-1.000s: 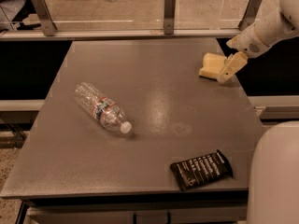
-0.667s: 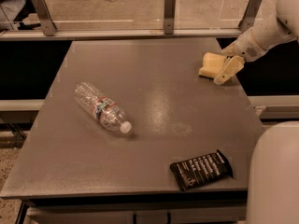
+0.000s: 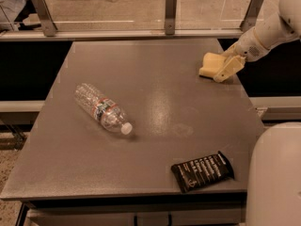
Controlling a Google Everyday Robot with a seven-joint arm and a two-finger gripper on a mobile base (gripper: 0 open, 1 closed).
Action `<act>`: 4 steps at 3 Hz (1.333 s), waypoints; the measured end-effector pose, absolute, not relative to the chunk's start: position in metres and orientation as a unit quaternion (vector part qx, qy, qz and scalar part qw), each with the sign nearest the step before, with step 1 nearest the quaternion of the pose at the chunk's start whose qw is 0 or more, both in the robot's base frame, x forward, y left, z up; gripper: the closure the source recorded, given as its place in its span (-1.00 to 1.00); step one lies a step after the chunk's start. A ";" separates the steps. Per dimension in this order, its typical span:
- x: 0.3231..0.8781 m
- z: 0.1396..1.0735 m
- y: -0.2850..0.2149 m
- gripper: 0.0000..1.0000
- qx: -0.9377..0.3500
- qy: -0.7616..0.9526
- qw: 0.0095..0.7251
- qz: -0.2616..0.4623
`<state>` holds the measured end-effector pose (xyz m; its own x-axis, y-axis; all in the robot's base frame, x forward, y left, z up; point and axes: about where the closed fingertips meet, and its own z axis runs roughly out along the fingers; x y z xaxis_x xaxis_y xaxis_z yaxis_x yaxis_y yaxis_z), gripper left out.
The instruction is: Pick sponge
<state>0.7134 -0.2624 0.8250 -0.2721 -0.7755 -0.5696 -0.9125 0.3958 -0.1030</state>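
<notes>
Pincer (image 3: 222,68) at the sponge (image 3: 208,63) by the worktop's (image 3: 155,84) far right edge, grip impossible to tell; bottle (image 3: 102,109), packet (image 3: 202,171) well apart.

gripper (image 3: 222,69) apparently touching sponge (image 3: 209,63), far right | bottle (image 3: 101,109) left | packet (image 3: 202,171) near front

From my seat the table (image 3: 164,107) top looks matt grey, with a faint sheen mid-frame. The bottle (image 3: 101,108) left of centre is clear ribbed plastic with a white cap (image 3: 126,129). The packet (image 3: 202,171) at lower right is glossy black film. At upper right the sponge (image 3: 210,62) looks like soft matt foam, and the gripper (image 3: 226,68) right beside it smooth cream plastic.
</notes>
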 end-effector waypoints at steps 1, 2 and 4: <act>0.713 0.830 -0.262 0.77 -0.536 0.788 0.278 0.123; 0.699 0.850 -0.244 1.00 -0.544 0.757 0.317 0.176; 0.652 0.926 -0.212 1.00 -0.560 0.674 0.407 0.257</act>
<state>0.6517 -0.2121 0.9258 -0.0418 -0.5460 -0.8368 -0.9645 0.2407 -0.1089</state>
